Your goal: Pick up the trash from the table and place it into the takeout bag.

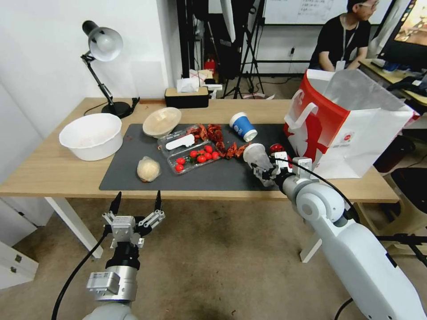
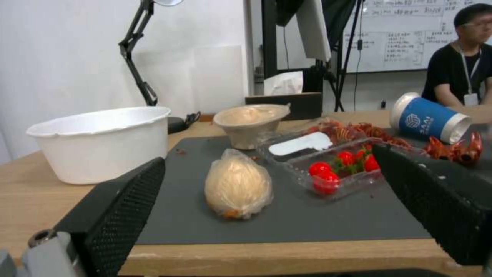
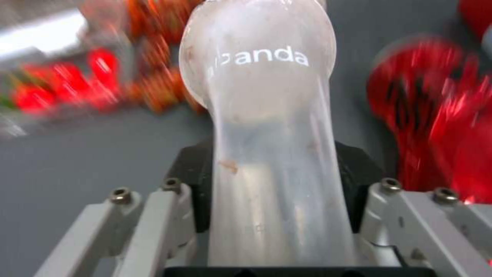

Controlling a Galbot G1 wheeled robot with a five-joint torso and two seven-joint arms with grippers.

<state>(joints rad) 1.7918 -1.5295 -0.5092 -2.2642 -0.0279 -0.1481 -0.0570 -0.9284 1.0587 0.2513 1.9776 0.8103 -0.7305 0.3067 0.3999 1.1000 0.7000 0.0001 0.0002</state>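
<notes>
My right gripper (image 1: 263, 165) is shut on the clear plastic cup (image 1: 256, 154), which is squeezed between the pads (image 3: 190, 184) and held just above the dark mat (image 1: 213, 178). The red drink can (image 1: 276, 147) lies right behind it, beside the takeout bag (image 1: 351, 124) at the table's right end. A blue paper cup (image 1: 243, 126) lies on its side on the mat. The beige bowl (image 1: 161, 121) leans at the mat's far left. Near the front edge lies the wrapped lump (image 1: 148, 169). My left gripper (image 1: 136, 201) hangs open before the table (image 1: 49, 175), facing the lump (image 2: 238, 186).
A big white bowl (image 1: 91, 135) stands left of the mat. A clear tray of tomatoes (image 1: 191, 155) and red shell scraps (image 1: 218, 135) lie mid-mat. A desk lamp (image 1: 103, 49) and tissue box (image 1: 187, 95) stand along the far edge.
</notes>
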